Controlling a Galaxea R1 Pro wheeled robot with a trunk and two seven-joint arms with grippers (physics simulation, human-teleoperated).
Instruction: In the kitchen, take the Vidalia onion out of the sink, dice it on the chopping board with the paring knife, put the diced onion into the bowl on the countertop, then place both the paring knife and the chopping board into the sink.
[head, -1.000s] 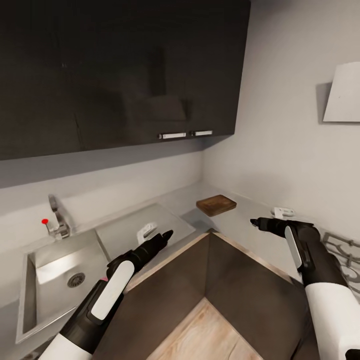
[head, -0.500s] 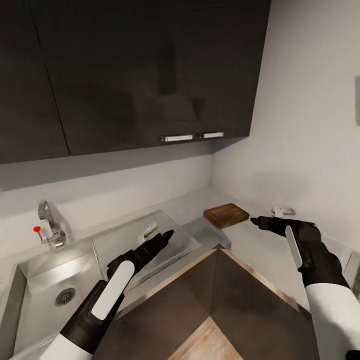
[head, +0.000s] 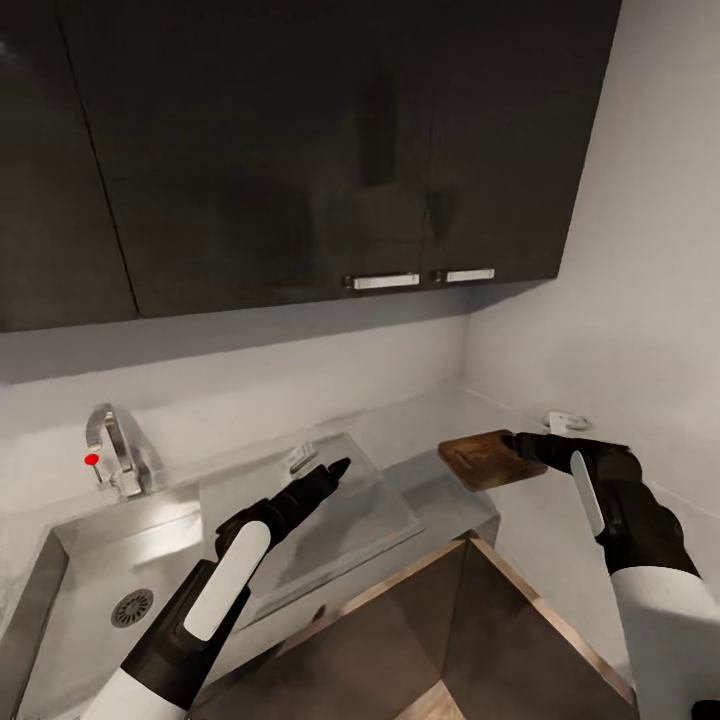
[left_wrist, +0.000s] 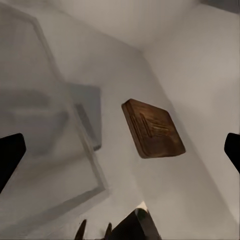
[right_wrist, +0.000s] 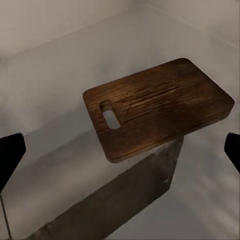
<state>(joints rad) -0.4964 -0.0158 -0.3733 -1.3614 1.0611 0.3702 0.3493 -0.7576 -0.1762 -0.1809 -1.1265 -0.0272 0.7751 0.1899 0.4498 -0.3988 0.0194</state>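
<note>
Both grippers hover with jaws wide and empty, the right gripper (head: 512, 443) near the chopping board (right_wrist: 157, 107); reaching blind risks shoving it along the counter (head: 545, 510).

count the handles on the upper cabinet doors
2. Both are pale bar handles along the lower edge of the dark upper cabinets: the longer one, and the shorter one beside it, nearer the corner. More may sit outside the head view.
</note>
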